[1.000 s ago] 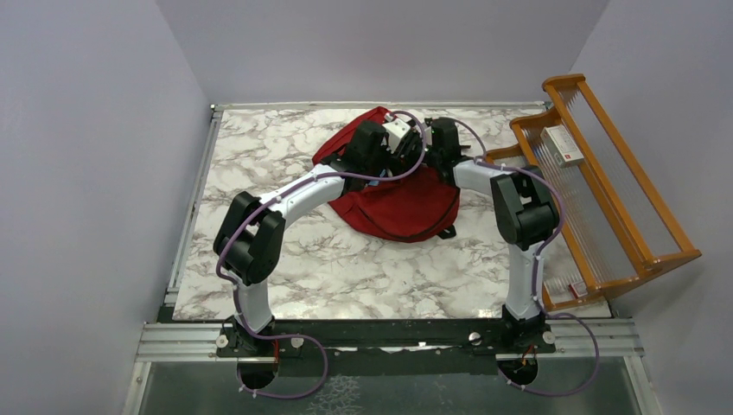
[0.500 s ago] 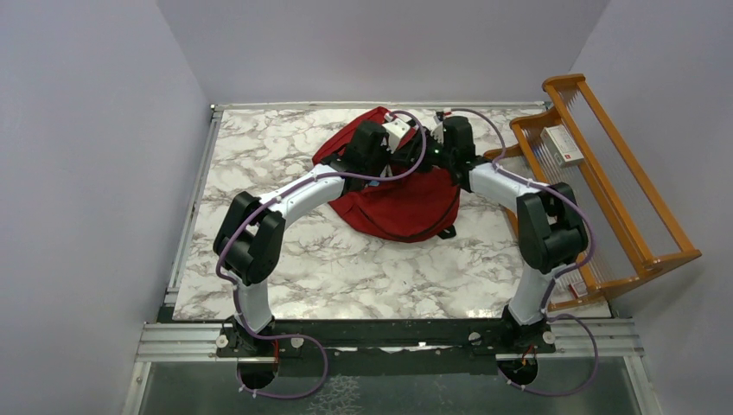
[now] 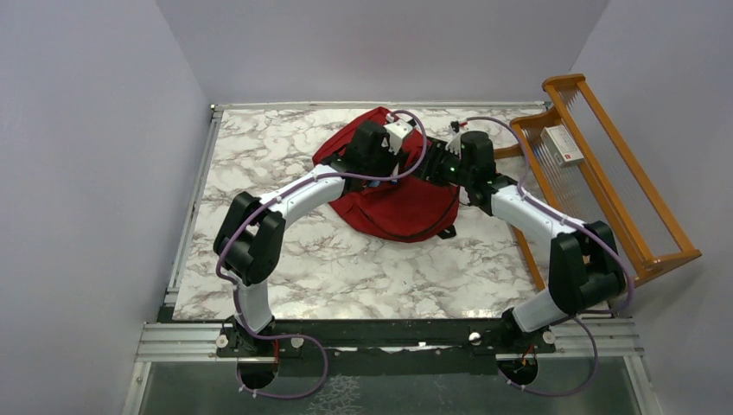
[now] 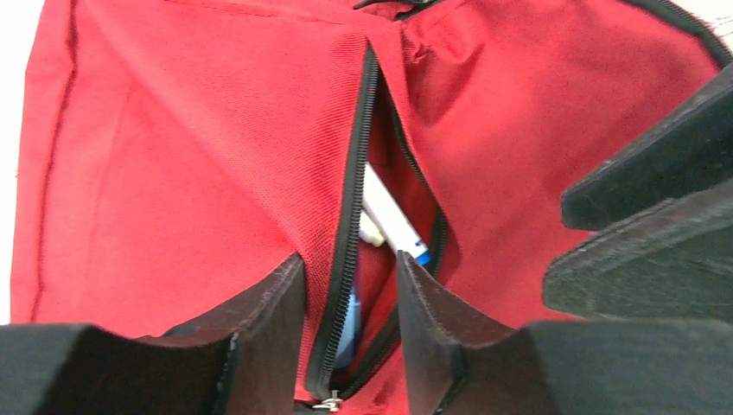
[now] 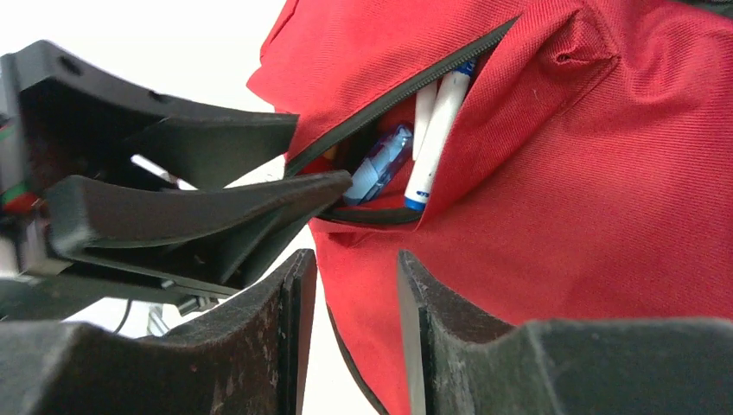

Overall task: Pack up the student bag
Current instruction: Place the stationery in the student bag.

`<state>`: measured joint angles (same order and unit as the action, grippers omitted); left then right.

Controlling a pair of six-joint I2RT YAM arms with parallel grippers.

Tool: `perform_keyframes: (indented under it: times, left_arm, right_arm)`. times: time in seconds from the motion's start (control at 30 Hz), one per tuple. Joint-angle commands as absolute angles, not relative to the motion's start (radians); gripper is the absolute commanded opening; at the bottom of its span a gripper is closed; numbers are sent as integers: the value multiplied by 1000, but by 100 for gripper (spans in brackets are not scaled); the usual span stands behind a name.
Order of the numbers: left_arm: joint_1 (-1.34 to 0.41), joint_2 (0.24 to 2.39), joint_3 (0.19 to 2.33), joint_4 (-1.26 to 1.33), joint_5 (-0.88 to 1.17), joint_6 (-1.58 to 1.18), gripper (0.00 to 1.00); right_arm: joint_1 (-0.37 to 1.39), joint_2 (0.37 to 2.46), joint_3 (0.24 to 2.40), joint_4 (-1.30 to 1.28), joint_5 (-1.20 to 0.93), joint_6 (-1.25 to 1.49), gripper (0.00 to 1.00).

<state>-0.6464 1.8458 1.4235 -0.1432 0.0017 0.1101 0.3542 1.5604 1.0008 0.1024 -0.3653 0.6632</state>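
Note:
The student bag (image 3: 399, 206), a red backpack, lies at the table's middle back. Its front pocket is unzipped and holds a white marker (image 5: 436, 130) and a blue translucent item (image 5: 380, 164). Both also show in the left wrist view, the marker (image 4: 389, 216) and the blue item (image 4: 350, 320). My left gripper (image 4: 350, 285) is opening at the pocket's black zipper edge (image 4: 350, 173). It also shows in the right wrist view (image 5: 320, 169). My right gripper (image 5: 356, 277) is open and empty, just right of the pocket and apart from the bag.
An orange wooden rack (image 3: 605, 173) leans at the table's right edge with a white box (image 3: 562, 145) on it. The right arm's elbow (image 3: 588, 268) stands close in front of the rack. Purple walls close the left, back and right.
My right gripper has drawn back to the right, away from the pocket, and its elbow has swung down and right toward the rack. The left arm and bag have not moved.

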Motion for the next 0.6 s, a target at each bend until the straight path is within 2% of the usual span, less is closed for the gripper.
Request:
perform_keyframes:
  times: [0.0, 0.13, 0.33, 0.43, 0.57]
  left_arm:
    - [-658, 1803, 1448, -110, 147, 28, 46]
    - [-627, 1773, 1421, -63, 227, -85, 54]
    - [-466, 1622, 1196, 135, 358, -358, 55]
    - [-371, 1524, 1077, 176, 372, -456, 55]
    - [-300, 1421, 970, 114, 278, -492, 57]
  right_arm:
    - [353, 1444, 957, 74, -267, 560, 43]
    - [353, 1375, 919, 73, -288, 478, 43]
    - [355, 1314, 935, 8, -323, 331, 43]
    - [370, 1318, 975, -36, -322, 267, 43]
    - [481, 1376, 1061, -75, -253, 142, 42]
